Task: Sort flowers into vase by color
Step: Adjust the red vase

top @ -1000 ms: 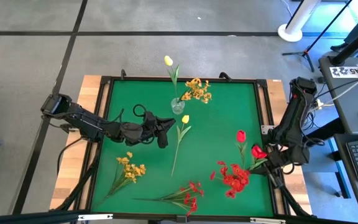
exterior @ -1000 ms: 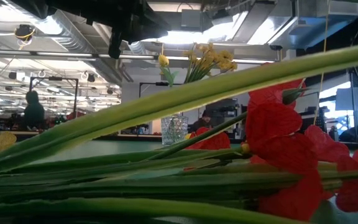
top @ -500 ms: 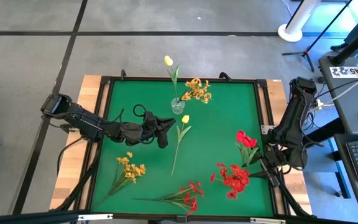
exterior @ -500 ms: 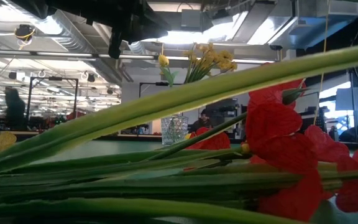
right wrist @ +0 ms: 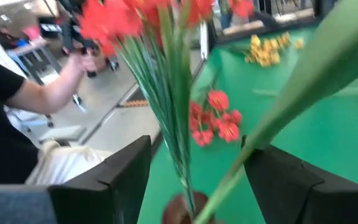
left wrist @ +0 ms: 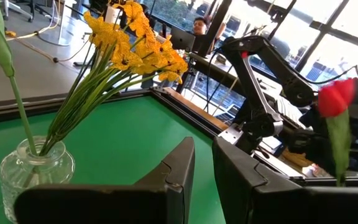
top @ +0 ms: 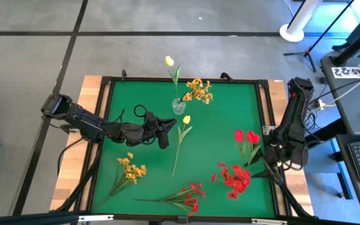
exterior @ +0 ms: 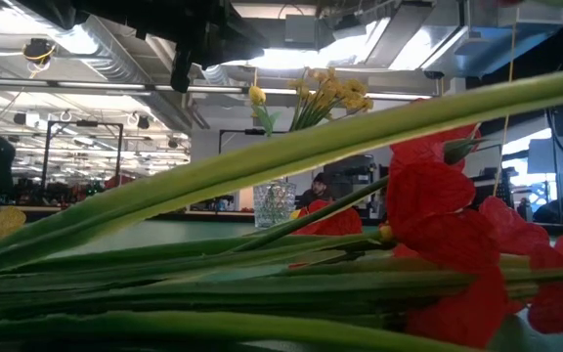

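A clear glass vase (top: 179, 106) at the middle back of the green mat holds a yellow tulip (top: 169, 60) and a yellow spray (top: 197, 90). Another yellow tulip (top: 184, 128) lies on the mat beside my left gripper (top: 165, 132), whose fingers (left wrist: 182, 165) stand a narrow gap apart with nothing between them. Two red tulips (top: 246, 136) and a red spray (top: 233, 178) slant toward my right gripper (top: 269, 165) at the right edge. It is open (right wrist: 196, 146), and a thick green stem (right wrist: 272, 106) passes between its fingers. The red stems' lower ends are hidden under that arm. My right gripper stands open around the green stem (right wrist: 235, 177), which runs close along one finger (right wrist: 272, 174). Whether that finger touches the stem I cannot tell.
A yellow spray (top: 130, 169) lies at the front left and a red spray (top: 189, 197) at the front edge, close before the low camera (exterior: 438, 225). A person's arm (right wrist: 48, 87) shows beyond the table's front edge. The black frame (top: 105, 125) rims the mat.
My right gripper has opened, rolled and sunk a little at the right edge. The red tulip that was beside it has swung toward the far edge, and its bloom now stands next to the other red tulip.
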`<state>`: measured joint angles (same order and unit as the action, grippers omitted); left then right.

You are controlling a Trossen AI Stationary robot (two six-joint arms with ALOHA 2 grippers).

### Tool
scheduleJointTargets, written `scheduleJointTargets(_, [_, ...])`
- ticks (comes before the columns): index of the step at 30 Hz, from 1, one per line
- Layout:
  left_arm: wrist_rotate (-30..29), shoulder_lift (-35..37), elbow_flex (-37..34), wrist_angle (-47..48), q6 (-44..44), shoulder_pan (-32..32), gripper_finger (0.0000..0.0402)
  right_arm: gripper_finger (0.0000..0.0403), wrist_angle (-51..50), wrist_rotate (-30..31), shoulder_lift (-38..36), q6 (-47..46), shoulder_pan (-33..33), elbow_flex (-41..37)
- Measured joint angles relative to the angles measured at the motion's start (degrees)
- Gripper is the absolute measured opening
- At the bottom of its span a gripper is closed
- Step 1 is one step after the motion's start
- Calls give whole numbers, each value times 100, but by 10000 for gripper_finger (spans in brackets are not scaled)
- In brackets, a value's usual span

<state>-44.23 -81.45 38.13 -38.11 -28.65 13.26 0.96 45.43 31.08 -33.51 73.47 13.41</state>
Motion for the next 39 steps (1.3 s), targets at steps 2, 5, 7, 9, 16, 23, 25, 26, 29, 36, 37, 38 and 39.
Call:
scheduleJointTargets(2, [0, 0, 0, 0, -31, -2, 55, 250, -345, 2, -33, -256, 0, 0])
scheduleJointTargets(5, [1, 0, 0, 0, -40, 0, 55, 250, -748, 3, -61, -573, 0, 0])
scheduleJointTargets(7, [0, 0, 0, 0, -77, -1, 55, 250, -925, 3, -60, -691, 0, 0])
scheduleJointTargets(9, [0, 0, 0, 0, -84, -2, 55, 250, -984, 4, -60, -712, 0, 0])
scheduleJointTargets(16, [0, 0, 0, 0, -100, 0, 55, 250, -1017, -66, -60, -758, 0, 0])
scheduleJointTargets(23, [0, 0, 0, 0, -97, -2, 55, 250, -1246, -166, -58, -1033, 0, 4])
scheduleJointTargets(25, [0, 0, 0, -2, -97, 0, 55, 250, -1247, -123, -58, -1039, 0, 4])
scheduleJointTargets(26, [0, 0, 0, 0, -97, 0, 55, 250, -1247, -102, -58, -1039, 0, 4])
scheduleJointTargets(29, [2, 0, 0, -1, -97, 0, 55, 250, -1255, 16, -58, -1133, -11, 4])
scheduleJointTargets(36, [2, 0, 0, -2, -88, -1, 55, 250, -1308, 452, 83, -1410, -74, 4])
scheduleJointTargets(37, [2, 0, 0, 0, -86, -2, 55, 250, -1309, 439, 122, -1450, -156, 4])
scheduleJointTargets(38, [1, 0, 0, -1, -85, -1, 55, 250, -1312, 378, 166, -1497, -263, 4])
scheduleJointTargets(39, [0, 0, 0, 0, -79, 0, 55, 250, -1317, 282, 208, -1561, -389, 4])
